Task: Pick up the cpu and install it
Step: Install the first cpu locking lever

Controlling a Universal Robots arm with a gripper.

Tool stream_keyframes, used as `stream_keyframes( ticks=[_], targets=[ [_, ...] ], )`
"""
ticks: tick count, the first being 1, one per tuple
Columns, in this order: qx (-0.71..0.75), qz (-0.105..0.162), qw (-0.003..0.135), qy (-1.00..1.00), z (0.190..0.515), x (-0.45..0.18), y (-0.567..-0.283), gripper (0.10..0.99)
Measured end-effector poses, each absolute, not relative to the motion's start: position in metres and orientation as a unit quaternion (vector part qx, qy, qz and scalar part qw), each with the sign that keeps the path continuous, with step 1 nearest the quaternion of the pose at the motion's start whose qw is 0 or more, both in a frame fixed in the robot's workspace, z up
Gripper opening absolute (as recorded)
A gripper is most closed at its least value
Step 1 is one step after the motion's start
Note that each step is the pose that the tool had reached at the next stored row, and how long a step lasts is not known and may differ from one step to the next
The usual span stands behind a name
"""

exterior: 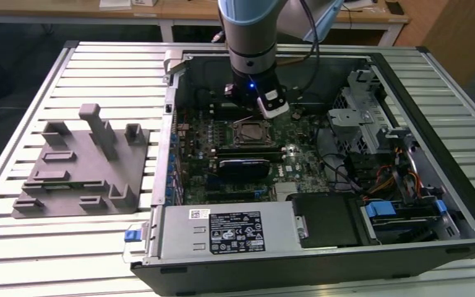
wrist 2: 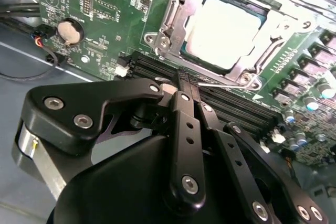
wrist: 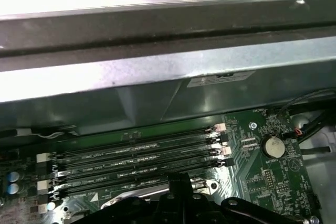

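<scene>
Cpu (wrist 2: 223,32) sits in motherboard (wrist 2: 100,3) socket, metal retention frame (wrist 2: 173,22) around it, memory slots (wrist 2: 157,66) between it and your gripper (wrist 2: 186,85). Black fingers pressed together, empty, just short of socket. Chip: flat, square, pale silver top. Coin cell (wrist 2: 71,31) off to one side.

Cpu (wrist 2: 223,32) seated in socket (wrist 2: 176,22) on motherboard (wrist 2: 94,3).
</scene>
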State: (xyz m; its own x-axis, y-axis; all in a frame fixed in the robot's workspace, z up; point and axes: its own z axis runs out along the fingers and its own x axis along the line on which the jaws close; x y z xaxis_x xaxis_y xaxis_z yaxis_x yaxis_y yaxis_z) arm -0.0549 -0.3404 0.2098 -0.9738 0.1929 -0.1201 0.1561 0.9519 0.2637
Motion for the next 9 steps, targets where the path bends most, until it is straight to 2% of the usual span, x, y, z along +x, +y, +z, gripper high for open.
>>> stream_keyframes(
  ticks=[9],
  targets=[
    [0.11,0.121,0.078,0.983,0.2061,-0.0549,-0.339,0.106]
  ],
)
